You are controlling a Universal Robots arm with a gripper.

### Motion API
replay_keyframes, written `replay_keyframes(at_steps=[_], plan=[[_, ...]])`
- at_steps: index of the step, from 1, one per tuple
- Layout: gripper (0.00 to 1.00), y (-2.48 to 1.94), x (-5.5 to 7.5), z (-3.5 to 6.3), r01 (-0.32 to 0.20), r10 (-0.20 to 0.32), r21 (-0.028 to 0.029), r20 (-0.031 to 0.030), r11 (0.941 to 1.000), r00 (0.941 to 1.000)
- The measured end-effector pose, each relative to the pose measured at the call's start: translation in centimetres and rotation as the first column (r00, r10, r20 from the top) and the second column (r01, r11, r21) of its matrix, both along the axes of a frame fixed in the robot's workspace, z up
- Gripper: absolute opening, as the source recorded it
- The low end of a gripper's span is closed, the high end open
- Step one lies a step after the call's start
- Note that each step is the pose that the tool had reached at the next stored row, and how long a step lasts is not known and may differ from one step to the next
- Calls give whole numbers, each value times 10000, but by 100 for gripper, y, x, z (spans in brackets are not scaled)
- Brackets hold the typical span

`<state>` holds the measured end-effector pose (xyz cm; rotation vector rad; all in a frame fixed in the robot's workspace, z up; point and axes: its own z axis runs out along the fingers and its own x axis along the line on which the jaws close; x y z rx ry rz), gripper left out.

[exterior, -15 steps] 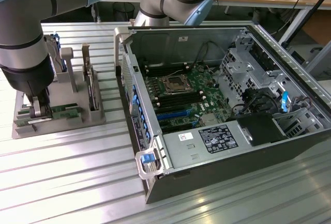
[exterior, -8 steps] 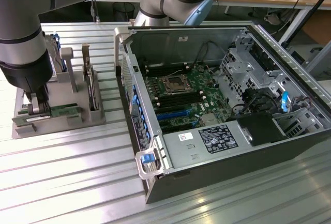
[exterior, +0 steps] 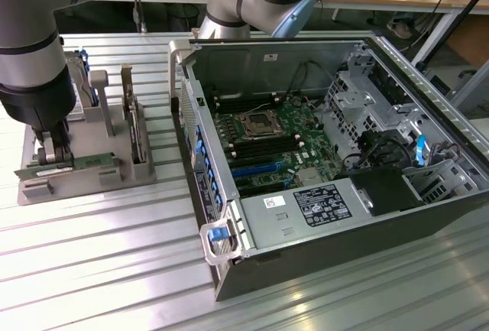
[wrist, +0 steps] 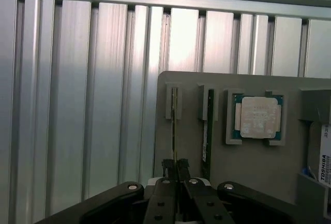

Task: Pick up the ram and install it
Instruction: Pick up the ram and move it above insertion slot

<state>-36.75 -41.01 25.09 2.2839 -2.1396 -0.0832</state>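
End effector (wrist: 176, 166) is sitting low over the grey holder (wrist: 258, 167) at the exterior view's left, its fingers pinching shut on the ram (wrist: 174, 128). The ram is held on edge just above its slot. A second stick (wrist: 209, 125) is resting in the neighbouring slot, with a processor chip (wrist: 257, 117) beside it. The open computer case (exterior: 306, 60) is lying on the slatted surface (exterior: 99, 254).

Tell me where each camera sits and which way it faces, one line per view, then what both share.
Exterior view: off the arm, raised, looking down on the slatted table, the open computer case and the grey holder at the exterior view's left; the arm and claw show.
Wrist view: on the wrist, looking along the claw down onto the holder; the claw shows, closed on the ram.
Shared: claw, ram, holder, table.
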Motion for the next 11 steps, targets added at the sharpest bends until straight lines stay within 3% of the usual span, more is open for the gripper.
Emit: replay_keyframes(at_steps=[11], plan=[[12,0,0,169,0,0,1,0,10000,10000]])
